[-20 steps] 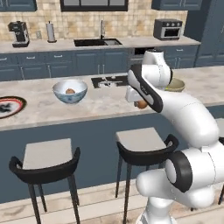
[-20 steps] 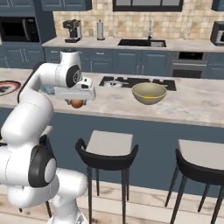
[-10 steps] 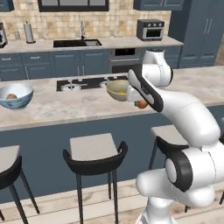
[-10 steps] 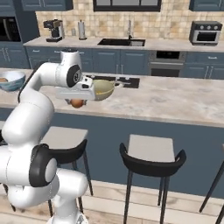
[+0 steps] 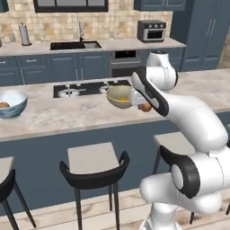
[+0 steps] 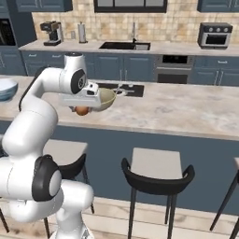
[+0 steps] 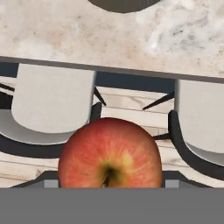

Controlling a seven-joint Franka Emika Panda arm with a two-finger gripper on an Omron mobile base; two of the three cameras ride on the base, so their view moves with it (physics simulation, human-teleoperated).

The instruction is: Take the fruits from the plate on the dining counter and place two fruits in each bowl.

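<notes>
Hand view, bottom centre: red-yellow apple held in the gripper, stem end facing the camera. Below it, two grey stools on wood floor, then the tabletop edge across the upper frame. Left base view, centre: gripper clamped on the apple, just right of the olive bowl, which holds an orange fruit. Far left edge: blue-white bowl with a brownish fruit inside. Beyond, sink and oven.

Beige marble-look counter top — smooth, faintly glossy; apple skin waxy.
</notes>
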